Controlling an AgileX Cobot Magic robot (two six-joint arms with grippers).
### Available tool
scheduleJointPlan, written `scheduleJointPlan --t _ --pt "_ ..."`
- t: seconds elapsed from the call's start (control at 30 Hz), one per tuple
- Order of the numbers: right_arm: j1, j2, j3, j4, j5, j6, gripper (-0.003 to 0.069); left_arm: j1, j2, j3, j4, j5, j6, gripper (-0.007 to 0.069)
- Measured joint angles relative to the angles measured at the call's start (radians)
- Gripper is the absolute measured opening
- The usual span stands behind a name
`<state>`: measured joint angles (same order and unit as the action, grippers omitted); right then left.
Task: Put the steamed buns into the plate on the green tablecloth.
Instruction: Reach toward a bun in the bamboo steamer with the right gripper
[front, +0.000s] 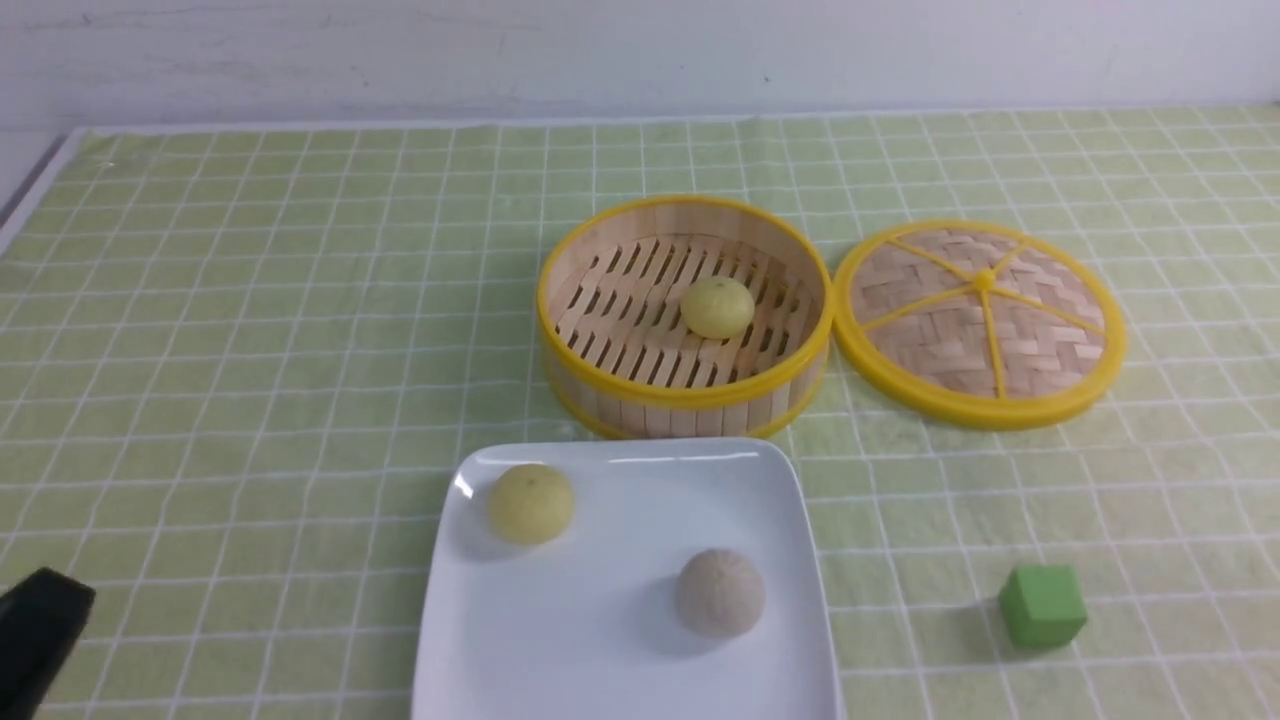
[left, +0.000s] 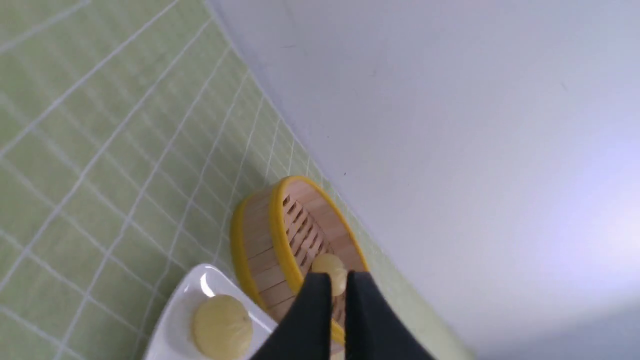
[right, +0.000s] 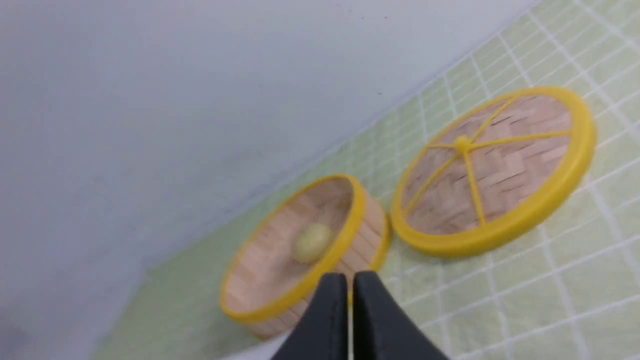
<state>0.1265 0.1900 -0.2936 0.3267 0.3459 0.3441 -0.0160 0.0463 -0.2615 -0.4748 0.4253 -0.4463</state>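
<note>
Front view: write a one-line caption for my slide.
Yellow bun and grey bun on the white plate; third bun in the open steamer, lid beside it.

White plate (front: 600, 640), green white-gridded tablecloth (front: 250, 350), green cube (front: 1042, 605).

A round bamboo steamer basket (front: 680, 410) with a yellow rim sits open. Its woven lid (front: 980, 325) lies flat just beside it. A small green cube (front: 1042, 605) stands apart, nearer the camera.
</note>
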Motion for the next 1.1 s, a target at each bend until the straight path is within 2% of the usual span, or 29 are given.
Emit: scheduleJointPlan --t 0.1,0.13,0.2,0.3,0.37,0.4,0.43,0.47,0.5,0.57,0.6,0.73,0.87,1.1 --pt "-0.001 0.171 -0.127 -0.152 0.144 0.026 -0.0006 0.0 0.109 -0.079 0.056 0.142 0.085 0.0006" --pt "-0.001 0.349 -0.23 -0.277 0.291 0.071 -0.0006 0.0 0.253 -0.125 0.103 0.279 0.134 0.0002" --pt "-0.001 0.551 -0.348 -0.356 0.432 0.092 -0.0006 0.0 0.386 -0.156 0.133 0.393 0.176 0.0002" --pt "0.009 0.741 -0.454 -0.35 0.519 0.059 -0.0006 0.0 0.527 -0.185 0.146 0.474 0.236 0.0002" --pt "0.045 0.901 -0.551 -0.291 0.553 -0.028 -0.0004 0.0 0.616 -0.203 0.145 0.497 0.293 0.0002" --pt "0.095 1.032 -0.633 -0.221 0.564 -0.116 0.0 0.0 0.667 -0.21 0.144 0.498 0.333 0.0002" --pt "0.109 1.048 -0.644 -0.213 0.565 -0.127 0.0001 0.0 0.679 -0.212 0.144 0.498 0.348 0.0002" --pt "0.171 1.199 -0.75 -0.155 0.569 -0.201 0.0011 0.0 0.721 -0.216 0.144 0.497 0.374 0.0002" --pt "0.203 1.271 -0.815 -0.142 0.574 -0.22 0.002 0.0 0.735 -0.216 0.144 0.496 0.382 0.0002" --pt "0.252 1.392 -0.956 -0.138 0.585 -0.233 0.0047 0.0 0.749 -0.218 0.145 0.495 0.385 0.0002" --pt "0.256 1.405 -0.956 -0.138 0.587 -0.234 0.005 0.0 0.749 -0.219 0.145 0.495 0.385 0.0002" --pt "0.333 1.644 -1.29 -0.167 0.647 -0.238 0.0154 0.0 0.753 -0.218 0.145 0.495 0.385 0.0003" --pt "0.349 1.811 -1.535 -0.17 0.705 -0.237 0.0238 0.0 0.753 -0.218 0.145 0.495 0.386 0.001" --pt "0.349 2.093 -1.911 -0.201 0.774 -0.196 0.0319 0.0 0.753 -0.218 0.147 0.491 0.386 0.0019"
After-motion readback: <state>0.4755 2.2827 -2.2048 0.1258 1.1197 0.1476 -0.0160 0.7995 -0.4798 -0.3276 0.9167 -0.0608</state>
